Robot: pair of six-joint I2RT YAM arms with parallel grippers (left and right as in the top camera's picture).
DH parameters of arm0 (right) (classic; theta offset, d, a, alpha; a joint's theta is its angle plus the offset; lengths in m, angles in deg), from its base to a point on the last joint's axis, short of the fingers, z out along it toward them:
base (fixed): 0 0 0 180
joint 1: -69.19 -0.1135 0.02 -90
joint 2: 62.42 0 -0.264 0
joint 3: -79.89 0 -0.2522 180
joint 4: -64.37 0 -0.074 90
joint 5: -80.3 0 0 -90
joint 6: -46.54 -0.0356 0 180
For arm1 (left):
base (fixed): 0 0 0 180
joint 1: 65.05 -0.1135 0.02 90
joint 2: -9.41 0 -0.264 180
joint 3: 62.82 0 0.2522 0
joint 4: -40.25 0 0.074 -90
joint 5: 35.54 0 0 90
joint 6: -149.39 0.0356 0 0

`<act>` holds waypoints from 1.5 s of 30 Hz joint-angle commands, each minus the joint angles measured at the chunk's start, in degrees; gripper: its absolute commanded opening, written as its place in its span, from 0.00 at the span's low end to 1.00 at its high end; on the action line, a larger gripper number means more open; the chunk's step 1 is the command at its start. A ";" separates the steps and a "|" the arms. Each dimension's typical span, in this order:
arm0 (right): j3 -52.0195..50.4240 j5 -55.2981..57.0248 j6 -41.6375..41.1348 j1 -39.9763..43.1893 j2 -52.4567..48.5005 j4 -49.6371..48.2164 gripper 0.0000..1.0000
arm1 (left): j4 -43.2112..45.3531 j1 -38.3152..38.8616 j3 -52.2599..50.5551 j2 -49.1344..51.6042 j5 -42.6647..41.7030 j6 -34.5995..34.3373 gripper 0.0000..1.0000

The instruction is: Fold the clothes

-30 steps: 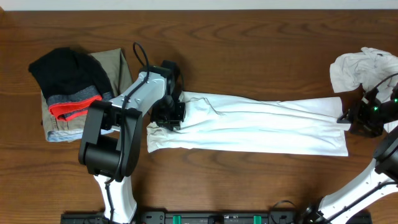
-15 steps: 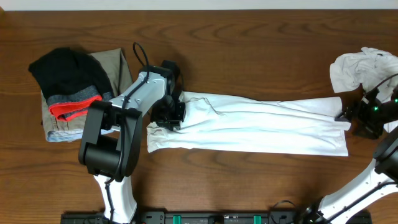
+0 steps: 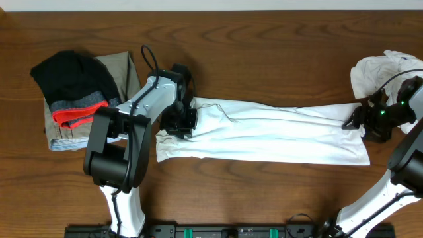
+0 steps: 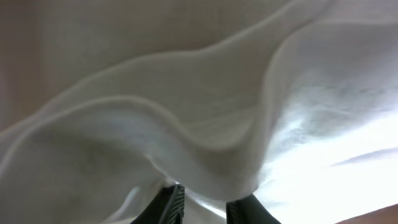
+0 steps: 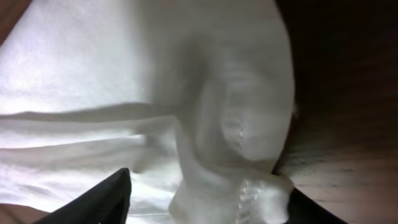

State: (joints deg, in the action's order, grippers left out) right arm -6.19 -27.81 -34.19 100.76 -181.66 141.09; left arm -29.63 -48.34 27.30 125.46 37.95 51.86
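A: We logged the right gripper [image 3: 354,123] as having crept inward onto the right end of the long white garment [image 3: 277,135]. Nothing else had shifted.

B: Agreed. Its jaws stood apart, with the bunched hem between them. And the left gripper [image 3: 182,124]?

A: Clamped on the garment's left end. The cloth lay stretched along the table [image 3: 264,46], with a crumpled white piece [image 3: 377,69] at the far right and a stacked pile [image 3: 76,99] at the far left.
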 commanded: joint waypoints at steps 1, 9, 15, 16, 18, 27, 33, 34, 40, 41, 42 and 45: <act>-2.27 0.04 0.66 -0.90 -2.67 -0.96 0.57 | -0.33 -0.39 -0.39 0.81 1.16 -0.24 0.24; -2.27 1.62 0.63 -0.63 -2.67 -1.20 0.14 | -0.33 -0.39 -0.39 0.81 1.16 -0.26 0.24; -2.19 1.16 -1.46 -0.63 -2.62 -2.47 0.01 | -0.28 -0.39 -0.33 0.79 1.14 -0.24 0.21; -1.92 1.16 -2.08 -0.61 -2.58 -2.60 0.01 | -0.37 -0.39 -0.07 0.74 1.16 0.04 0.15; -0.57 1.16 -3.04 -0.39 -2.12 -2.23 0.01 | -1.25 -0.39 0.92 0.44 1.14 0.98 0.11; 11.32 4.92 -5.44 2.25 2.25 4.22 0.01 | -0.85 -0.35 5.31 -6.95 1.16 1.86 0.11; 19.89 6.10 -5.40 1.77 2.36 11.69 0.01 | -0.52 -0.35 5.31 -10.27 1.16 1.84 0.13; 20.87 6.10 -5.40 1.09 2.36 13.11 0.01 | -0.57 -0.35 5.31 -10.29 1.16 1.84 0.13; 21.57 6.25 -5.62 -5.31 2.36 19.91 0.01 | -0.66 -0.35 5.31 -10.29 1.14 1.18 0.13; 21.57 6.36 -5.66 -6.75 2.36 20.65 0.01 | -0.72 -0.35 5.31 -10.29 1.14 1.20 0.13; 21.57 6.38 -5.99 -8.22 2.36 21.29 0.01 | -0.76 -0.35 5.31 -10.29 1.14 1.20 0.13; 21.57 8.13 -8.72 -13.42 2.36 22.16 0.01 | -0.74 -0.35 5.31 -10.29 1.14 1.20 0.13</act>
State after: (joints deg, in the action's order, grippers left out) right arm 14.64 -21.15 -40.09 91.58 -180.57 162.88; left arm -30.09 -48.45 32.00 115.12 38.36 53.19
